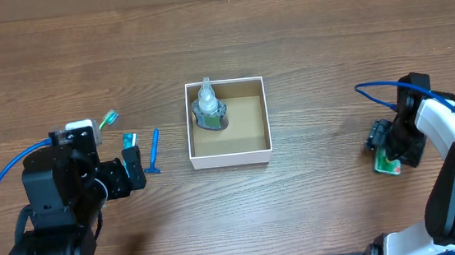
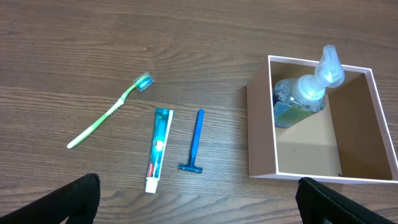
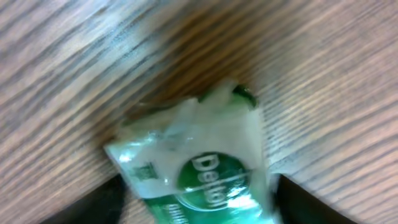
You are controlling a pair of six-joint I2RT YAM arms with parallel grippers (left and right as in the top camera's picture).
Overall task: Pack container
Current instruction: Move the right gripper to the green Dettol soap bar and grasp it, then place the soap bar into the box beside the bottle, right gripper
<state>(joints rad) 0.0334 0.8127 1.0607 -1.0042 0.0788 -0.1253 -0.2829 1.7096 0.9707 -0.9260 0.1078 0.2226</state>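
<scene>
The container (image 1: 230,159) is a square white box with a tan inside at the table's middle; it also shows in the left wrist view (image 2: 261,137). A clear pump bottle (image 1: 208,108) (image 2: 305,93) stands in its far left corner. My left gripper (image 1: 128,169) (image 2: 199,205) is open and empty, left of the box. A blue razor (image 2: 196,142), a toothpaste tube (image 2: 159,149) and a green toothbrush (image 2: 112,111) lie in front of it. My right gripper (image 1: 390,148) (image 3: 199,205) is open, its fingers on either side of a green soap packet (image 3: 193,155) (image 1: 388,165) on the table at the far right.
The razor (image 1: 156,150), toothpaste (image 1: 129,140) and toothbrush (image 1: 109,118) lie side by side between the left arm and the box. Blue cables run from both arms. Bare wood table lies between the box and the right arm.
</scene>
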